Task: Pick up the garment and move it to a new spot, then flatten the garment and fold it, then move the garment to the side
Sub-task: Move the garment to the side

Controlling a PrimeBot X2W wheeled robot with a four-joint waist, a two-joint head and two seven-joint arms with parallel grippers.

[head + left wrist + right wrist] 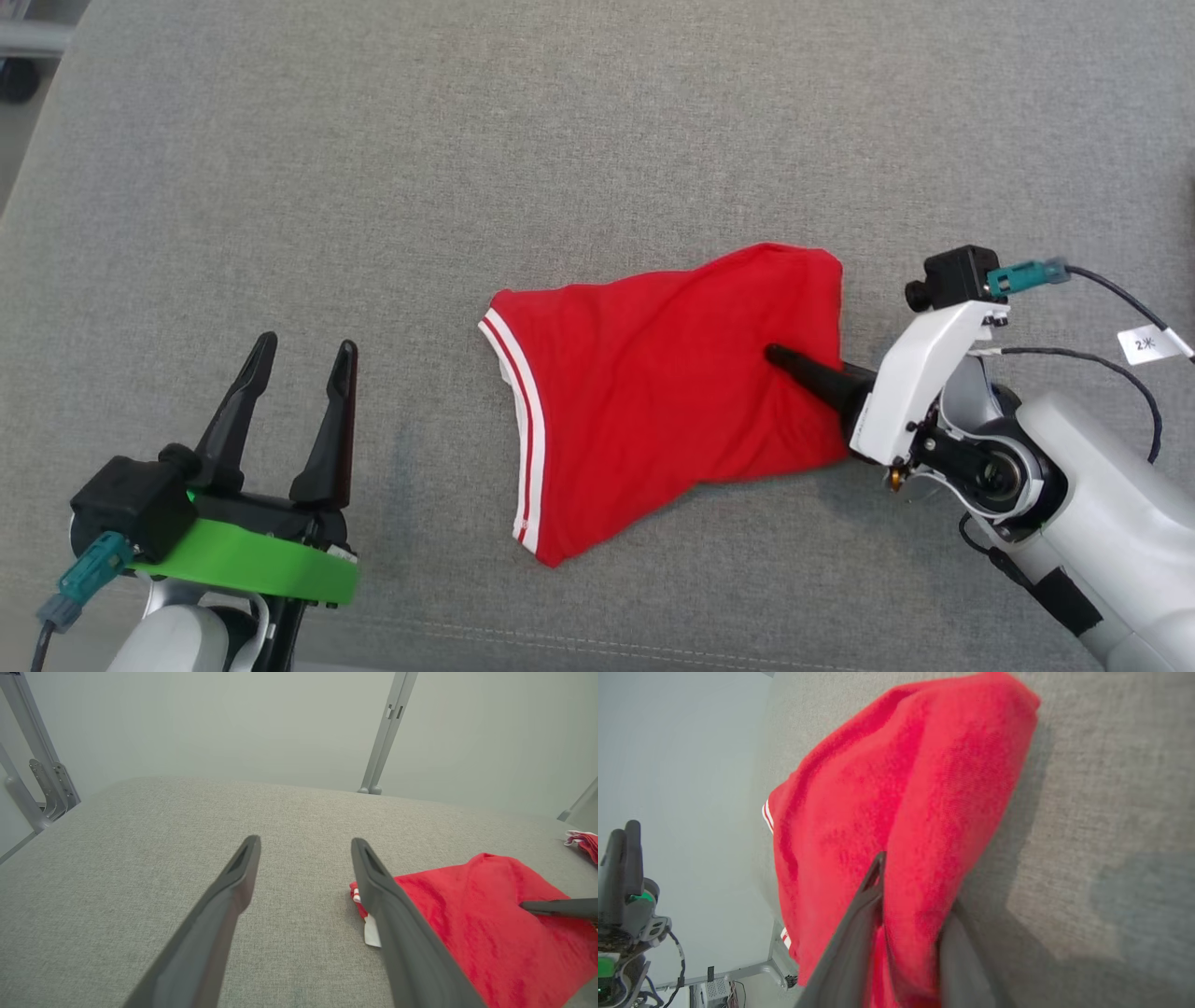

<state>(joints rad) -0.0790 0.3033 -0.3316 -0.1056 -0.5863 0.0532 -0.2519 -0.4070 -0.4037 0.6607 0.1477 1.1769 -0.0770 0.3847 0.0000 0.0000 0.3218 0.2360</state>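
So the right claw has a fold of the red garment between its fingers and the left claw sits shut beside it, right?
Not quite. The left claw is open, fingers spread and empty, as the left wrist view shows. The right claw does have a fold of the red garment between its fingers.

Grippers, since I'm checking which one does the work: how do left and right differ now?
The left gripper is open and holds nothing; the right gripper is closed on a fold of the red garment. The left stands apart from the garment; the right reaches in from its edge. Both have two long dark fingers.
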